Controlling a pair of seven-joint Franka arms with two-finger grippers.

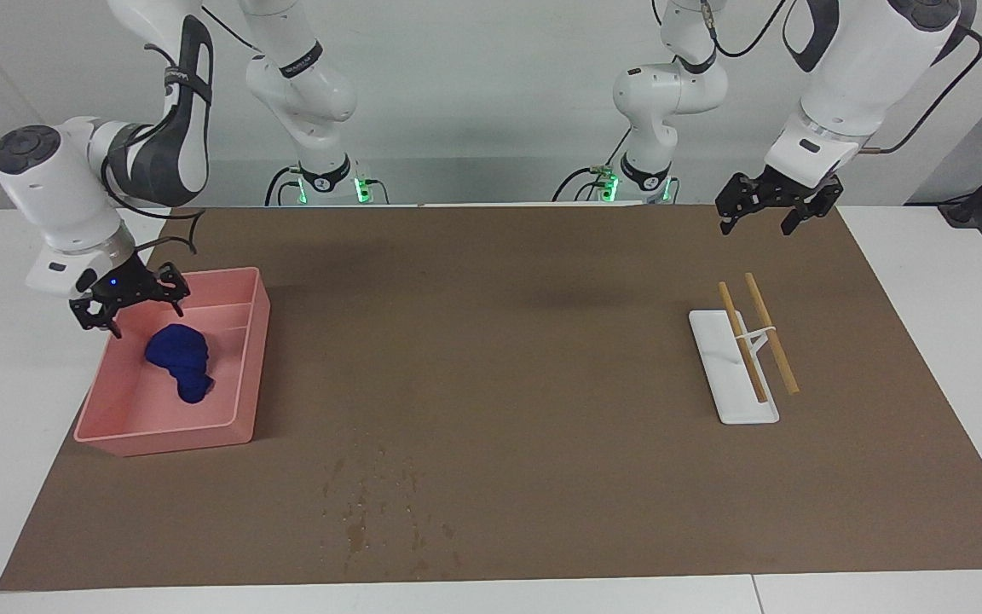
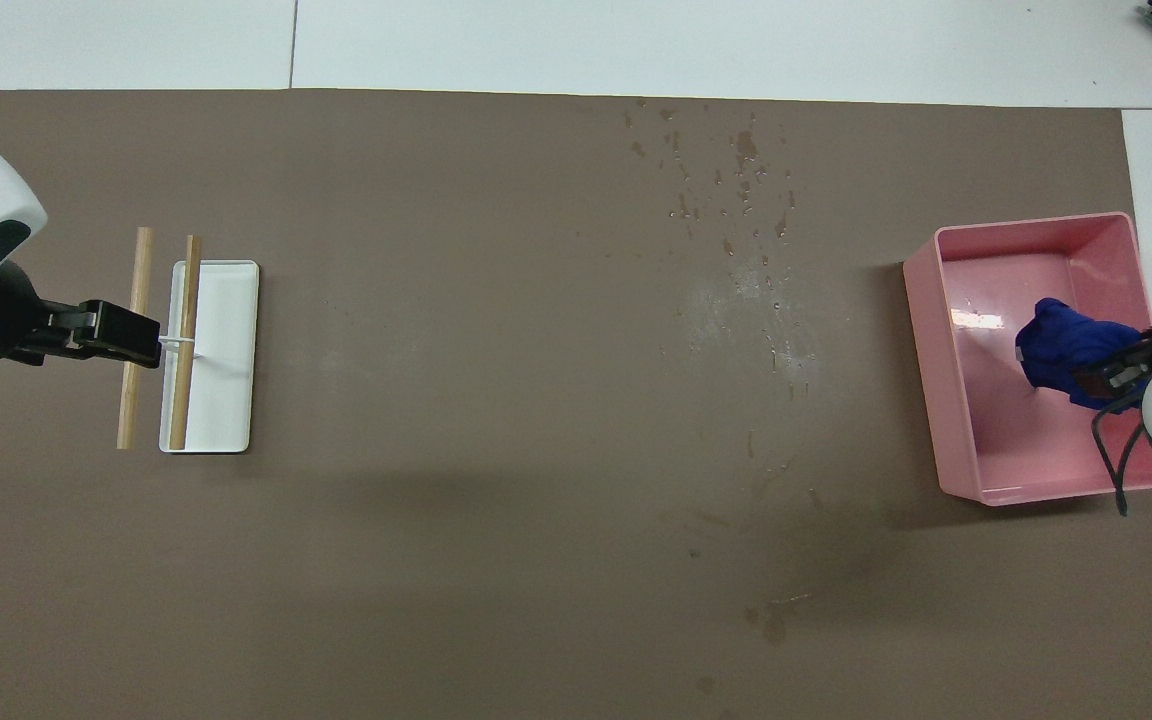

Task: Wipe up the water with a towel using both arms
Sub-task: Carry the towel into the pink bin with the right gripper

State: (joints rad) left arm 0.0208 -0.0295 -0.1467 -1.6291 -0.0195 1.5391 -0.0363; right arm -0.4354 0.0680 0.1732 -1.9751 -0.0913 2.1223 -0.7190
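Note:
The dark blue towel (image 1: 180, 362) (image 2: 1061, 345) lies crumpled on the floor of the pink bin (image 1: 239, 418) (image 2: 921, 350), touching nothing else. My right gripper (image 1: 129, 311) (image 2: 1121, 378) hangs open just above it, over the bin's edge nearest the robots, with nothing in it. Water (image 1: 372, 503) (image 2: 736, 200) shows as scattered drops and dark stains on the brown mat (image 1: 499, 341), farther from the robots than the bin. At the left arm's end, my left gripper (image 1: 757, 223) (image 2: 126, 335) waits open in the air over the mat.
A white rack base carrying two wooden rods (image 1: 742, 358) (image 2: 211, 355) stands at the left arm's end of the mat. In the overhead view the left gripper overlaps one rod. White table shows around the mat.

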